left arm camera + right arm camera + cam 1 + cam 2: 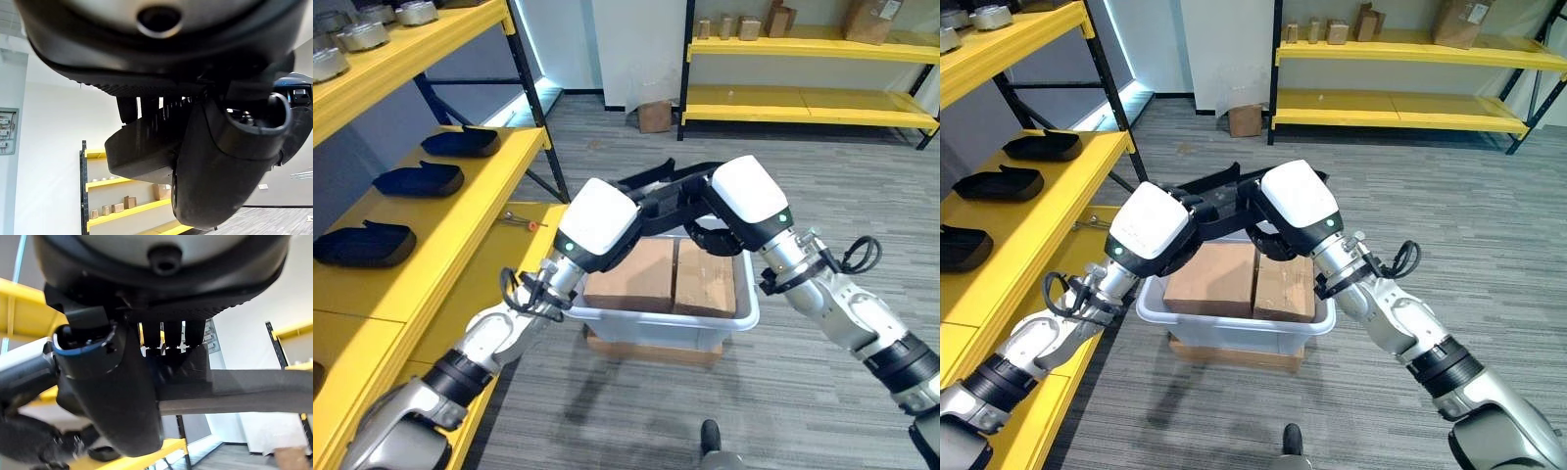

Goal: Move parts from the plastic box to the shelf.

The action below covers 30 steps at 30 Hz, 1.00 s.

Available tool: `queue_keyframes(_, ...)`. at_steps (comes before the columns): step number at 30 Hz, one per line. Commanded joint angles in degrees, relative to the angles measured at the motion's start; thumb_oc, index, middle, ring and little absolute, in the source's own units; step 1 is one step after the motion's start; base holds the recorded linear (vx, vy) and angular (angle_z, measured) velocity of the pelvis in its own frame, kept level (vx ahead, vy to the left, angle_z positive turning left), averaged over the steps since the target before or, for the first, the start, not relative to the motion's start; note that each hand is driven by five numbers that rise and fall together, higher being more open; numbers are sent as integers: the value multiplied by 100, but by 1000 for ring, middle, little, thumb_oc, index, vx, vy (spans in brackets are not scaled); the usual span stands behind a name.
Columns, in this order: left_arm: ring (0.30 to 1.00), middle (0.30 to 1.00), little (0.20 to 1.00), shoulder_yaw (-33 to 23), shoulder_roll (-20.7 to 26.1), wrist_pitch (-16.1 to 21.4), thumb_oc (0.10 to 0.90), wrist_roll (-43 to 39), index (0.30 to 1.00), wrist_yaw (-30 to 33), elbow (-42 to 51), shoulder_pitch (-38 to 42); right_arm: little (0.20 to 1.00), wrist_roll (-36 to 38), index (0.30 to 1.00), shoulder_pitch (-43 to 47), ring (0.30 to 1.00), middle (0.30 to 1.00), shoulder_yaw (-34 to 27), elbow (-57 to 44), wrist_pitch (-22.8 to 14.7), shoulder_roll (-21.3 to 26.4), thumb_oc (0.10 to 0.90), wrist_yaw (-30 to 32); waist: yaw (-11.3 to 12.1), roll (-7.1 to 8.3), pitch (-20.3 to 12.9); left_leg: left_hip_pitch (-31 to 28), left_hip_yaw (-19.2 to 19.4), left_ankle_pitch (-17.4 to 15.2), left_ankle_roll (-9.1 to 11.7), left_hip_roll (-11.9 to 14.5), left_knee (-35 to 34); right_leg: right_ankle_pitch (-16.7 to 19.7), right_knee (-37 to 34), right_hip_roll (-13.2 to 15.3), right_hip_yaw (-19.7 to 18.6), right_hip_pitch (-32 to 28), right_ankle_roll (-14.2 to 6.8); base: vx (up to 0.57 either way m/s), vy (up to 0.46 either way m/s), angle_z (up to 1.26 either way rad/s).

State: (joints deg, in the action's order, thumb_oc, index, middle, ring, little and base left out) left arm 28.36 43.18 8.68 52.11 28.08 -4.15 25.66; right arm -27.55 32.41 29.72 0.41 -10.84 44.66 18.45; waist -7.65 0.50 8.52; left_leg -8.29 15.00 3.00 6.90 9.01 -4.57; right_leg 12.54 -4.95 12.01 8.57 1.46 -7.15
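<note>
Two yellow shelf units frame my view: the near shelf (pixel 460 211) runs along my left, and a second rack (pixel 803 103) stands well apart across the grey floor (pixel 1449 215), which leaves open room between them. Three black parts (pixel 364 245) (pixel 419 179) (pixel 462 142) sit in a row on the near shelf's middle level, with bare yellow between them and its front edge. Several round metal pieces (pixel 362 34) line the level above. One white plastic box (pixel 1234 328) sits on the floor just beside the shelf, resting on a flat brown slab, with two cardboard boxes (pixel 1214 277) (pixel 1285 287) side by side inside it. Both arms meet over the box, and one long black part (pixel 1219 201) hangs between them above the cardboard. My left hand (pixel 225 166) is curled round the part's end, thumb wrapped across it. My right hand (pixel 112 382) grips the other end, fingers hooked over the top edge. A small tool with a red tip (pixel 521 220) lies on the lower shelf board.
</note>
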Motion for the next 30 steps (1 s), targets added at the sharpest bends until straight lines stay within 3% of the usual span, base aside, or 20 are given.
queue_keyframes(1,300,300,300,-783,196,-326,400,-247,300,288,-220,-31,1000,752,1000,350,1000,1000,-993,-710,-338,-281,900,600,151,84,-493,-206,-385,-375,41,332,-43,-453,137,337,-106,-250,-416,0,0,0)
queue_keyframes(9,300,300,300,-2190,457,-437,400,-376,300,344,131,-1378,1000,1544,1000,-1172,1000,1000,-2012,-1304,-432,-434,900,217,145,-9,-419,-167,-408,-348,41,300,-43,-475,181,354,-87,-211,-412,0,0,0)
queue_keyframes(13,300,300,300,-2995,223,-493,400,-490,300,454,338,-2171,1000,2043,1000,-2365,1000,1000,-2610,-1663,-577,-867,900,13,101,-96,-342,-118,-435,-316,40,297,-43,-524,262,371,-78,-153,-392,0,0,0)
queue_keyframes(16,300,300,300,-3286,64,-523,400,-532,300,488,448,-2494,1000,2202,1000,-2847,1000,1000,-2838,-1746,-607,-1047,900,-40,58,-143,-335,-92,-453,-298,43,303,-43,-562,329,363,-73,-117,-376,-9,-10,1)
queue_keyframes(19,300,300,300,-3736,-184,-501,400,-604,300,574,681,-2919,1000,2997,1000,-3557,1000,1000,-3165,-1668,-653,-1415,900,-290,11,-237,-228,-47,-475,-250,48,346,-43,-695,562,318,-82,5,-329,-38,-42,3)
queue_keyframes(26,300,300,300,-4174,-499,-421,400,-745,300,693,1221,-3351,1000,3072,1000,-3651,1000,1000,-3222,-1623,-666,-1444,900,-392,46,-401,-67,63,-596,-31,62,562,-43,-1130,1262,101,-113,379,-141,-65,-88,3)
queue_keyframes(30,300,300,300,-4422,-645,-384,400,-822,300,778,1529,-3635,1000,3029,1000,-3120,1000,1000,-2829,-1568,-673,-1309,900,-518,285,-444,17,160,-708,189,52,762,-43,-1419,1802,-133,-174,780,13,-101,-162,-6)
